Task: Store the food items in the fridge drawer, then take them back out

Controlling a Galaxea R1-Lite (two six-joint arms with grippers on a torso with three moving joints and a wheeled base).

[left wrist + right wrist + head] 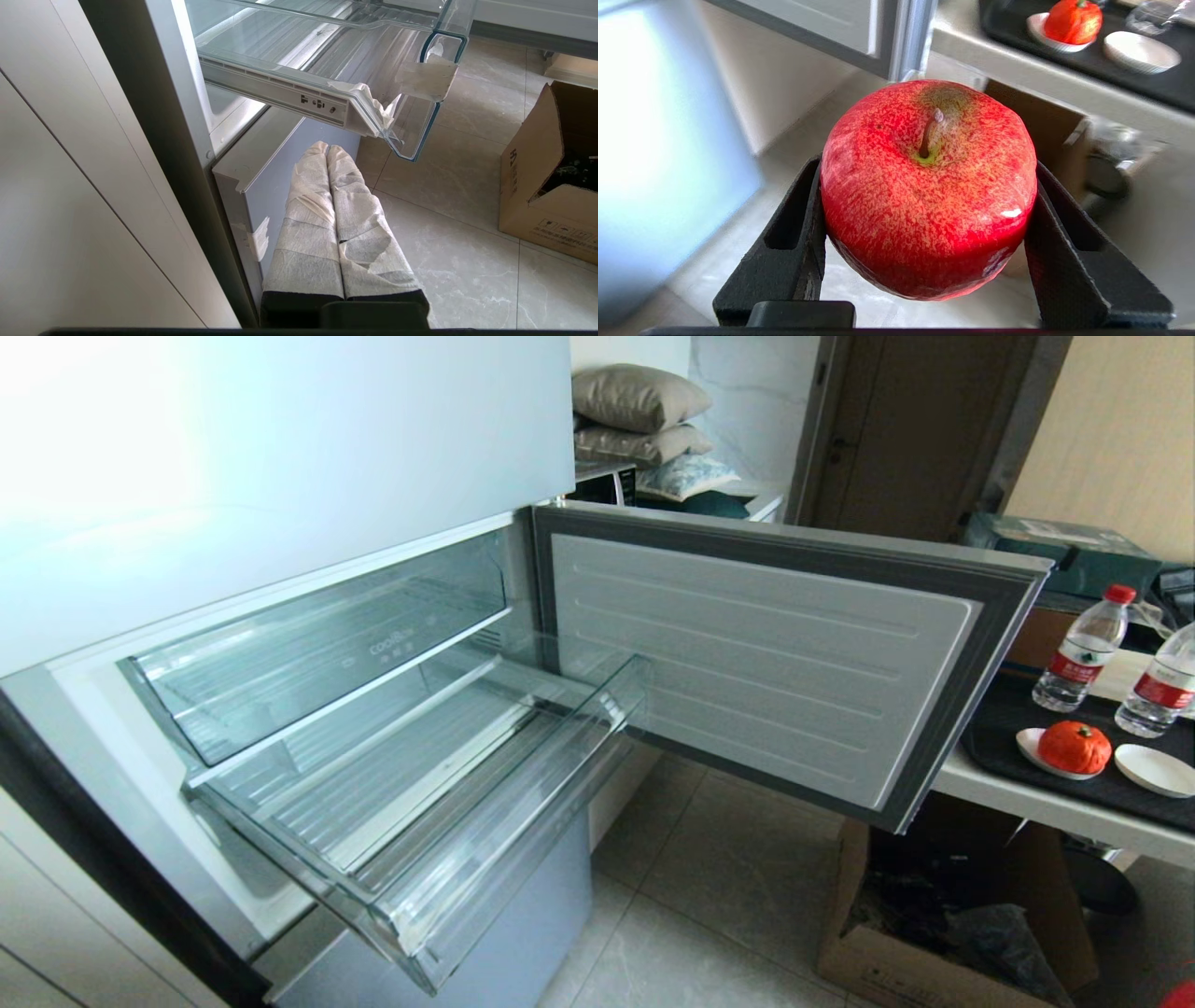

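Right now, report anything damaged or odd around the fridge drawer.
The fridge drawer has crumpled white tape stuck on its front corner, apparently a patch or padding. More tape sits on the panel below. Nothing spilled.

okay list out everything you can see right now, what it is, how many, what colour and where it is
fridge drawer: one, clear, pulled out of the pale blue-grey fridge, nothing in it
upper bin: one, clear, above the drawer
fridge door: one, white inside, swung open
tangerine: one, orange-red, on a white dish on the black tray
empty dish: one, white, beside it
water bottles: two, clear with red labels, on the tray
cardboard box: one, brown, on the floor
pillows: stacked, beige, behind the fridge
apple: one, red, in the right gripper
right gripper: black fingers clamp the apple
left gripper: white-wrapped fingers together, below the drawer
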